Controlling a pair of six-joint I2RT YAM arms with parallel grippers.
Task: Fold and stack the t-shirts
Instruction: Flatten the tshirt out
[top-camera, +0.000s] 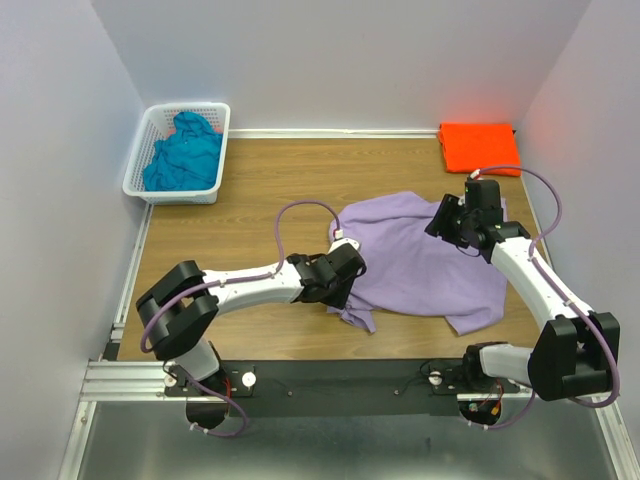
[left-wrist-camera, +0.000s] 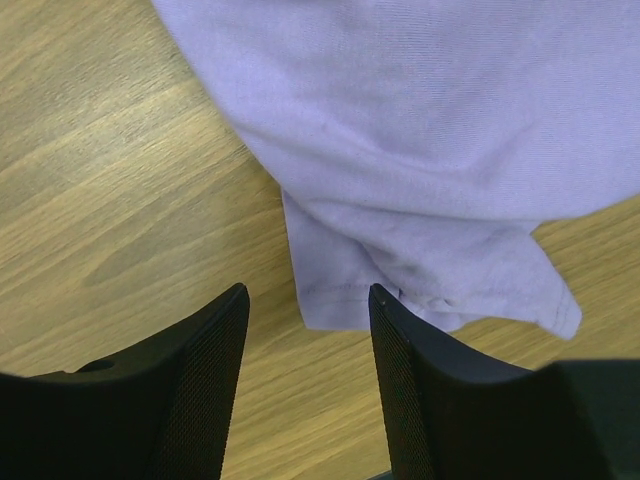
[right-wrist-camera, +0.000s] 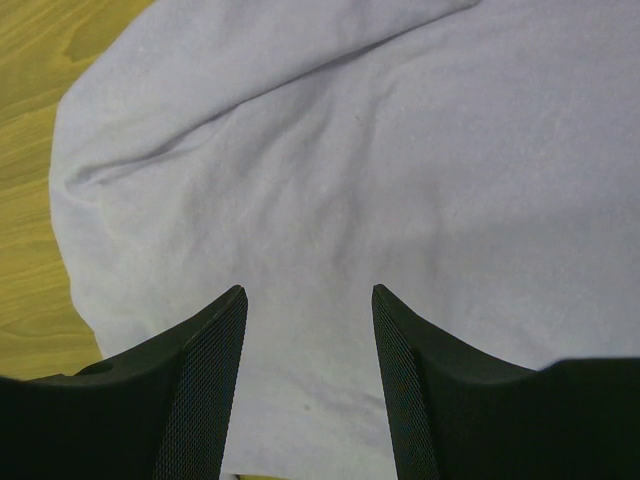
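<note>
Lavender t-shirt (top-camera: 420, 265), soft knit w/ creases

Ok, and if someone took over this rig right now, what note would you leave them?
Left gripper: jaws open, empty, at a hemmed corner on the near-left edge of the purple t-shirt.
Right gripper: jaws open, empty, above the same shirt's far-right part.
Things: purple t-shirt unfolded and rumpled mid-table; orange t-shirt folded in the far right corner; teal t-shirt bunched in the white basket, far left.
Done: orange folded.
Left: fold purple, take out and fold teal, stack all three.
</note>
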